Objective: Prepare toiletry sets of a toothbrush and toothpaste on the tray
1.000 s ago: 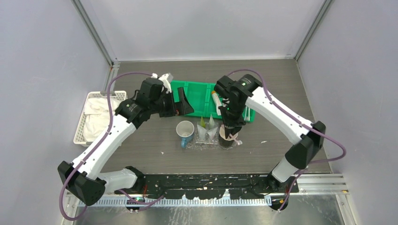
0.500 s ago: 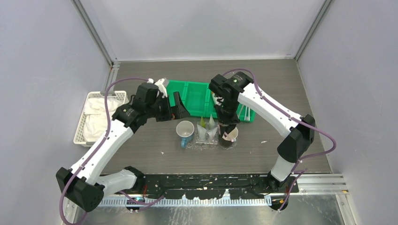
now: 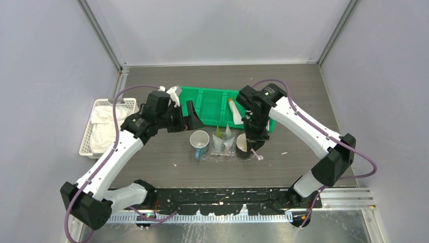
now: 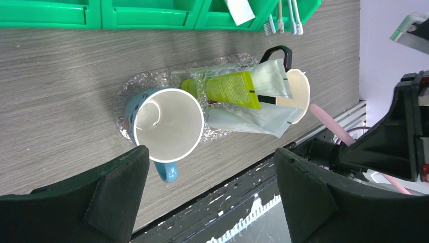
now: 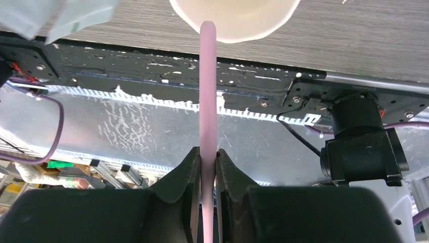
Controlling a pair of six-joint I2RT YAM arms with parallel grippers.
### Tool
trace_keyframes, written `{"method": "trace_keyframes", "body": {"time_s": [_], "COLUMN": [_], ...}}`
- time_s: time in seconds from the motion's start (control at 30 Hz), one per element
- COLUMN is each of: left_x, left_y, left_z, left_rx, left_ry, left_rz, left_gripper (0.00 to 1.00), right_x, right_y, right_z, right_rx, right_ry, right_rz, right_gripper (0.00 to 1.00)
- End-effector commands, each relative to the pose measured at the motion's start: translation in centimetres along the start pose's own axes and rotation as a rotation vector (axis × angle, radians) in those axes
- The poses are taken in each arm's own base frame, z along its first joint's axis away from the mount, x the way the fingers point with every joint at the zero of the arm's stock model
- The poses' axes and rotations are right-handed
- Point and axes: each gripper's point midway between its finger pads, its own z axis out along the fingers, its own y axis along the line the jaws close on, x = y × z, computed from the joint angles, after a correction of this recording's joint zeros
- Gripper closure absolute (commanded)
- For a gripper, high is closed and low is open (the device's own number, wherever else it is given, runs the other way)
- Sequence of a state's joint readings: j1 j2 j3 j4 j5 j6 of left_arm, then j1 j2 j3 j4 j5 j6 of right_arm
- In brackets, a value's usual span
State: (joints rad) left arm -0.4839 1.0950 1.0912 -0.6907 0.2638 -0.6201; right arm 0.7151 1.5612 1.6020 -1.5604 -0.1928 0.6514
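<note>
The speckled clear tray (image 3: 218, 157) lies mid-table, also in the left wrist view (image 4: 125, 93). On it stand a blue mug (image 3: 199, 141), clear-wrapped packets with a yellow-green tube (image 4: 230, 89), and a black mug with a cream inside (image 3: 243, 147). My right gripper (image 3: 254, 137) is shut on a pink toothbrush (image 5: 208, 91). The toothbrush's far end lies at the black mug's rim (image 5: 232, 28), on its right near side (image 3: 258, 156). My left gripper (image 4: 212, 202) is open and empty, behind and left of the blue mug (image 4: 167, 124).
A green four-compartment bin (image 3: 212, 104) behind the tray holds a white tube (image 3: 233, 110) and toothbrushes (image 4: 283, 20). A white mesh basket (image 3: 103, 124) with white cloth sits at the far left. The black base rail (image 3: 222, 195) runs along the near edge.
My right gripper has shifted right and slightly nearer with the pink toothbrush, whose end now sticks out at the black mug's near right side. The left arm moved slightly nearer, then stopped.
</note>
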Motion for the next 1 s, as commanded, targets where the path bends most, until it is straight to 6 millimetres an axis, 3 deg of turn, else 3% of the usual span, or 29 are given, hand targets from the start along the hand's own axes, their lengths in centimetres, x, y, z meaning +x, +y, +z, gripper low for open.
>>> {"method": "trace_keyframes", "body": {"time_s": [0.0,0.27,0.87,0.9,0.97], "left_x": [-0.8,-0.6,-0.4,-0.4,-0.3], "left_y": [-0.8,-0.3,1.7,1.8,1.9], "left_z": [-0.5,-0.2,0.3,0.3,0.4], "left_rx": [0.045,0.040,0.016,0.016,0.015], "left_ry": [-0.040,-0.031,-0.014,-0.013,-0.010], "left_rz": [0.024,0.017,-0.012,-0.012,-0.016], "left_gripper": [0.06,0.06,0.06,0.06,0.06], "right_x": [3.7,3.1,-1.9,-2.1,-2.5], "right_y": [-2.8,-2.6,-1.9,-2.0,-2.1], "right_z": [-0.3,1.2,2.3,2.3,2.4], "right_rx": [0.092,0.083,0.063,0.064,0.062], "right_ry": [0.145,0.185,0.221,0.225,0.227], "right_rz": [0.063,0.063,0.033,0.031,0.039], "right_gripper": [0.99,0.99,0.99,0.96,0.78]}}
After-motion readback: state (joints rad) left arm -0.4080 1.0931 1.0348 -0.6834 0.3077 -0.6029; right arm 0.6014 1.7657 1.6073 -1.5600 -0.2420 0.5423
